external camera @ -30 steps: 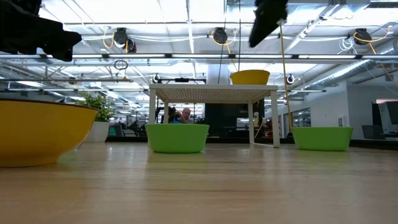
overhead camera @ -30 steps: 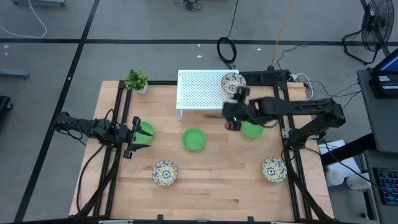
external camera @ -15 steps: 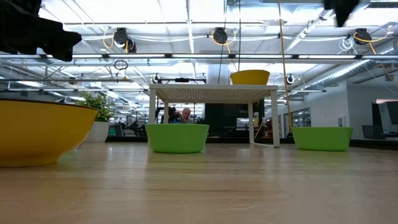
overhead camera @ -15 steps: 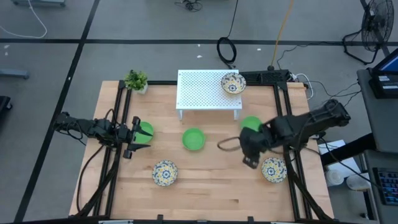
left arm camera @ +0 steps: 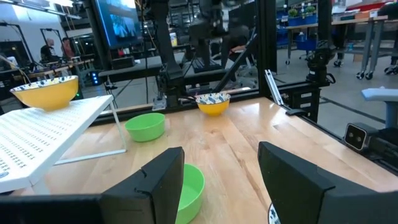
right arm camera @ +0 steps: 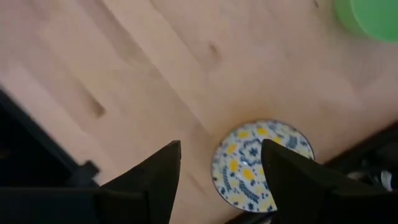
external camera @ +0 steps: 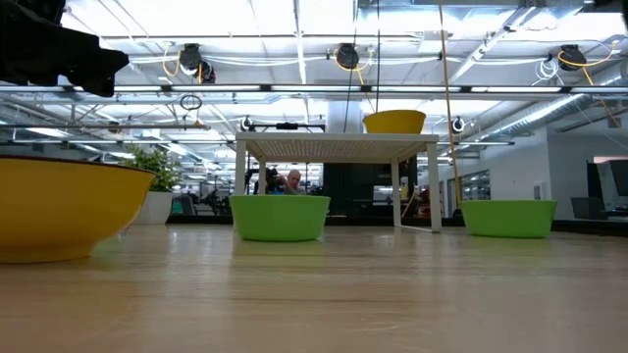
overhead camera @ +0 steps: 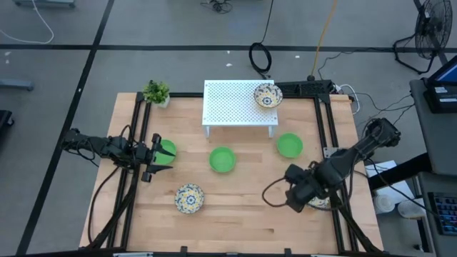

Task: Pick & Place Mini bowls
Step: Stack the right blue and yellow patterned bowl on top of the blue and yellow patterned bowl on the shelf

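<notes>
Six mini bowls show in the high view. Green bowls sit at the left edge (overhead camera: 166,151), mid-table (overhead camera: 223,159) and right of centre (overhead camera: 289,145). One yellow floral bowl (overhead camera: 189,198) rests near the front, and another (overhead camera: 268,95) stands on the white rack (overhead camera: 232,103). My right arm half covers the third floral bowl (overhead camera: 319,202). My right gripper (overhead camera: 294,198) hovers open above that bowl (right arm camera: 261,165), its fingers pointing down. My left gripper (overhead camera: 152,155) waits open beside the left green bowl.
The potted plant (overhead camera: 156,92) stands at the far left corner. Black frame rails run along both side edges (overhead camera: 333,153). Bare wood lies between the bowls. In the low view the near floral bowl (external camera: 59,206) looms on the left, with the rack (external camera: 339,147) and its bowl behind.
My right gripper has swung from beside the rack, over the right green bowl, toward the table's near right corner. It now hangs over the floral bowl there and has left the low view. No bowl has moved.
</notes>
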You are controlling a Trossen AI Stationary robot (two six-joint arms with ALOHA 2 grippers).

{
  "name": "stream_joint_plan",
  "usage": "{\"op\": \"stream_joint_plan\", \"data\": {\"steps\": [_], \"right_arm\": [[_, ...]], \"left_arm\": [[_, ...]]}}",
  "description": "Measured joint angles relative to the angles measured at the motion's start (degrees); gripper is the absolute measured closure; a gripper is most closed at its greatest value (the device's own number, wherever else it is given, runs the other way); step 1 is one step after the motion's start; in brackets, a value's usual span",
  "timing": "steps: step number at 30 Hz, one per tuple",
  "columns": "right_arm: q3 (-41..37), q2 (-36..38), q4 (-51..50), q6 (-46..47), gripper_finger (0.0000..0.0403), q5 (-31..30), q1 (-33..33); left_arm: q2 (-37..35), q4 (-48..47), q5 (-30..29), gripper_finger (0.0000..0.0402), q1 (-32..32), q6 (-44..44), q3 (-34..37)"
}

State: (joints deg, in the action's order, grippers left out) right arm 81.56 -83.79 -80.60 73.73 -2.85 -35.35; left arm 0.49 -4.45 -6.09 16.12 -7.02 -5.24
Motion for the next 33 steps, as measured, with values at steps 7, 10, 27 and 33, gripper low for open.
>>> {"op": "stream_joint_plan", "data": {"steps": [7, 10, 27, 33], "right_arm": [[-10.1, 0.0, 3.5, 5.6, 0.0193, 3.0, -2.5], [-14.3, 0.0, 7.8, 6.6, 0.0193, 5.5, -2.8], [-29.9, 0.0, 27.0, 9.6, 0.0193, 9.1, -2.7], [-32.0, 0.0, 30.3, 9.6, 0.0193, 9.1, -2.6]], "left_arm": [[0.0, 0.0, 0.0, 0.0190, 0.0, 0.0, 0.0], [0.0, 0.0, 0.0, 0.0190, 0.0, 0.0, 0.0], [0.0, 0.0, 0.0, 0.0190, 0.0, 0.0, 0.0], [0.0, 0.0, 0.0, 0.0190, 0.0, 0.0, 0.0]]}}
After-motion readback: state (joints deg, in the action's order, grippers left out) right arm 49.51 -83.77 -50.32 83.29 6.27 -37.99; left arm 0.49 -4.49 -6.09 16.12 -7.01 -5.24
